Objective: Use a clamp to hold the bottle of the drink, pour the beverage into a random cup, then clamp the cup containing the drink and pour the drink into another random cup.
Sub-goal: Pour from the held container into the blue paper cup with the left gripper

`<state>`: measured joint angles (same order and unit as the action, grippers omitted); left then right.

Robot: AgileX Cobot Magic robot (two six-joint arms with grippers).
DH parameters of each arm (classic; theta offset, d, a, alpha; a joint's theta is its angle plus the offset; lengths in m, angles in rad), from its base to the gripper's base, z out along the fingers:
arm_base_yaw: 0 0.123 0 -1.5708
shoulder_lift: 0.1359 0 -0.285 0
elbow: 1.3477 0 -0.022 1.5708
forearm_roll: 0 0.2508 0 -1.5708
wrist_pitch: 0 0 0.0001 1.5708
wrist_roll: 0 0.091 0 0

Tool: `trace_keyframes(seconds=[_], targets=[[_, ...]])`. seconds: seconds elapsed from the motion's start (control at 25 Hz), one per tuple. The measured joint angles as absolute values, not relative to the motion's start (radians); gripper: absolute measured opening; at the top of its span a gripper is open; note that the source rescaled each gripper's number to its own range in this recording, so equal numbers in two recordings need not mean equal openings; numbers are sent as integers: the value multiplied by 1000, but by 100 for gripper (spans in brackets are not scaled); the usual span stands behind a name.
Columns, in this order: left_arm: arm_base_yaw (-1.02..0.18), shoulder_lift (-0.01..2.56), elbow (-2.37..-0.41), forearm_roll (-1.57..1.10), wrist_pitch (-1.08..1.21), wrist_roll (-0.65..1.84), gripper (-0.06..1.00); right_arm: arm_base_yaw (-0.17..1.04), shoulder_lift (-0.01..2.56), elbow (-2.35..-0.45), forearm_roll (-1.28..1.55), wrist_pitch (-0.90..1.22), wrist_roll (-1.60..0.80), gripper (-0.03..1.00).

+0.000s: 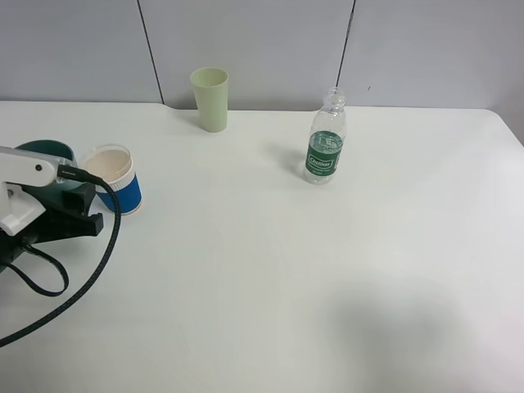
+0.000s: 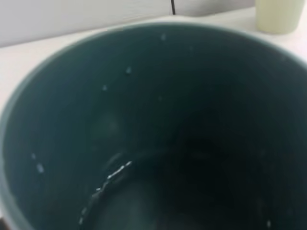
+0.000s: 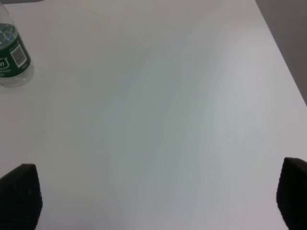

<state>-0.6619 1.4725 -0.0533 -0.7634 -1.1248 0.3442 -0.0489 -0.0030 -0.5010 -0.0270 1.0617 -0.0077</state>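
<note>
At the table's (image 1: 286, 286) left edge, the left clamp (image 1: 39, 176) gripped the teal-green tumbler (image 2: 153, 143) beside the blue-sleeved cup (image 1: 115, 176). The bottle (image 1: 326, 147) stood released and the second pour remained. The right clamp (image 3: 158, 196) gaped empty.

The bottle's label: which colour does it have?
The label is dark green with white lettering, seen best in the exterior high view.

A tumbler (image 1: 210, 98) stands far, a bottle (image 1: 326, 139) to its right. A paper cup (image 1: 113, 176) sits at left, with a plastic cup (image 1: 41, 151) just left of it.
</note>
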Motion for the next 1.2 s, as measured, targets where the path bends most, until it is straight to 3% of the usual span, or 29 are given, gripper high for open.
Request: trace_keyframes(seconds=[0.4, 0.92, 1.2], targets=[[-657, 1472, -138, -893, -1122, 559, 2, -49, -3, -501, -27, 1062, -8, 100], [-410, 1475, -281, -807, -926, 632, 2, -49, -3, -501, -27, 1062, -8, 100], [-362, 1476, -327, -756, -880, 785, 2, -49, -3, -501, -27, 1062, -8, 100]])
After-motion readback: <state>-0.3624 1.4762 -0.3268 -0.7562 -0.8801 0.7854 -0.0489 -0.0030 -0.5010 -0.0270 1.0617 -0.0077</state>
